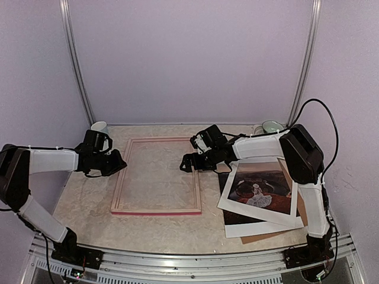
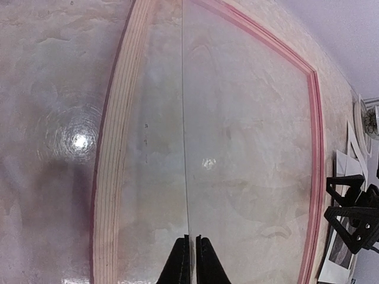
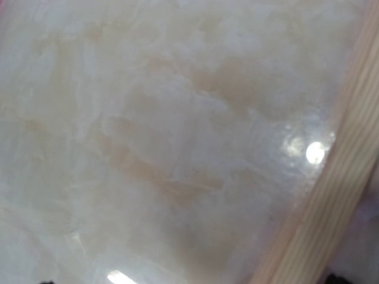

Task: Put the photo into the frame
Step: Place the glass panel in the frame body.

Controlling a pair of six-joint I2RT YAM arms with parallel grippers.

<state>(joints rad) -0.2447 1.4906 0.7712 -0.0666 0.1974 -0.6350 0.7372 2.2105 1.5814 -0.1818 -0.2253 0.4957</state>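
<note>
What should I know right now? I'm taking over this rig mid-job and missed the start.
Left gripper: shut, by the left rail of the frame.
Right gripper: open, empty, over the frame's right side.
The frame lies flat, wood back up.
The photo sits on a paper stack right of it, ungripped.
Done: nothing inserted.
Left: pick up the photo, lay it in the frame.

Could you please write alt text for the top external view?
A pink frame lies flat at centre, the left gripper at its left rail, the open right gripper near its right rail. The photo tops a stack at right.
</note>
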